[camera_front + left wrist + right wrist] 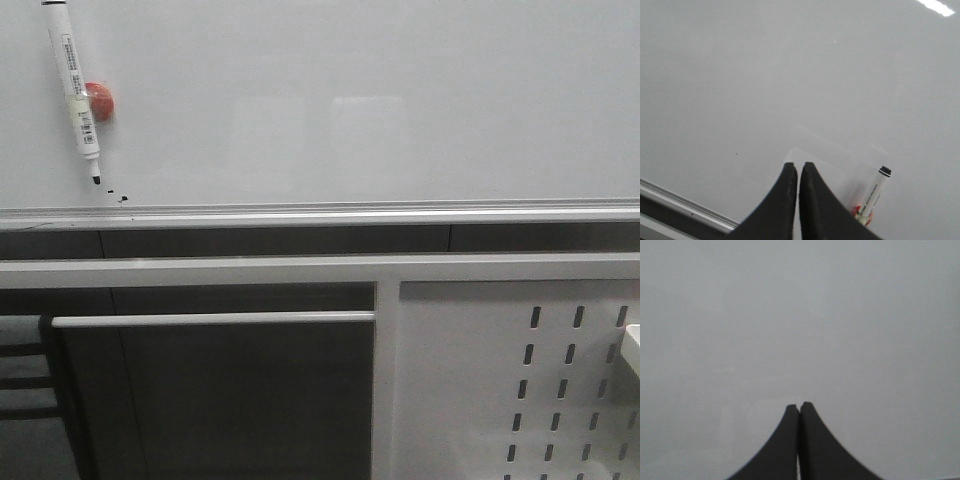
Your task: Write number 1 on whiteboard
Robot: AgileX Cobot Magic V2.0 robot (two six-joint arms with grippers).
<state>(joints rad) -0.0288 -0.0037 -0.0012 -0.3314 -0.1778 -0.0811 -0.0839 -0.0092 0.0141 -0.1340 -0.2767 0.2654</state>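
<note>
Glossy whiteboard point(380, 110) with silver edge rail point(320, 213), marker point(76, 85), red magnet point(99, 102) and tiny black dots point(122, 198) on it.

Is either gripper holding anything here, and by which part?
Nothing is held. The left gripper and right gripper are shut, empty; the white marker pen lies on the glossy whiteboard.

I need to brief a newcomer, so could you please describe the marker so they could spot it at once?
Start at the whiteboard and go to its upper left area. The marker lies there, black tip down, beside a red magnet; it is the only long white labelled tube.
</note>
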